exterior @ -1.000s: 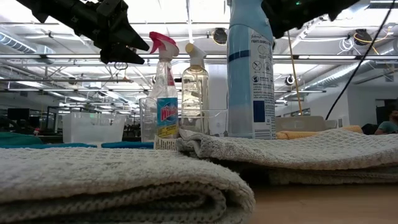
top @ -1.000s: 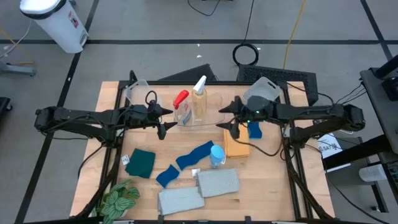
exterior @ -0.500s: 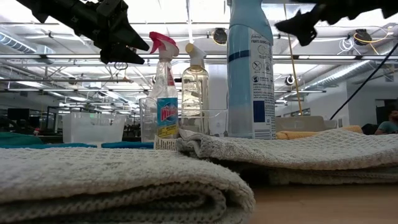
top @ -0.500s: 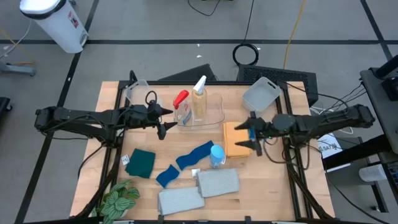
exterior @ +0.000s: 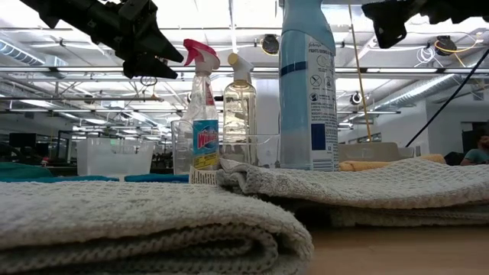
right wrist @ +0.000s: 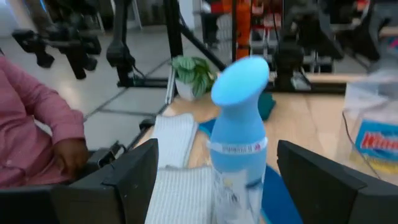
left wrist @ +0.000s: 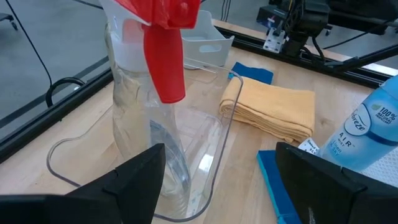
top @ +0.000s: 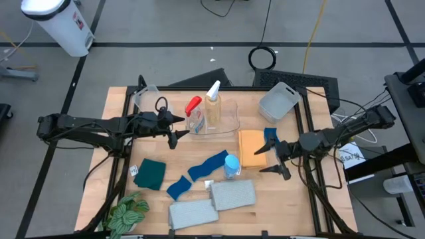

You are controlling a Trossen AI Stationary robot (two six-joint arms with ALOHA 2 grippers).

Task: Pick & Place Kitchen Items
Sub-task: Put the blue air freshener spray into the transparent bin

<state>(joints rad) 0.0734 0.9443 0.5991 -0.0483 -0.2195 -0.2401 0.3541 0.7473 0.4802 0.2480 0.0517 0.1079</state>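
Observation:
A red-trigger bottle (top: 193, 114) and a white-trigger bottle (top: 213, 103) stand upright in a clear tub (top: 230, 119). My left gripper (top: 178, 131) hangs open just left of the red-trigger bottle (left wrist: 149, 93), which stands ahead of its fingers, untouched. The blue-capped bottle (top: 231, 164) stands upright mid-table. My right gripper (top: 265, 159) is open to its right, level and pointing at the bottle (right wrist: 239, 124), clear of it. A folded orange cloth (top: 251, 147) and a blue sponge (top: 270, 135) lie flat beside the right gripper.
A blue cloth (top: 207, 164), another blue sponge (top: 178, 188), a teal cloth (top: 151, 172) and two grey folded towels (top: 232, 194) (top: 192, 214) lie toward the near side. A plant (top: 126, 212) is at the near left, a grey tub (top: 277, 101) at the far right. A person's pink sleeve (right wrist: 37, 124) shows beyond the table.
My right gripper has swung away from the clear tub toward the table's right and near edges, keeping its height. It has turned and now faces the blue-capped bottle, staying open. The blue sponge is still partly hidden by the arm. Nothing on the table has moved.

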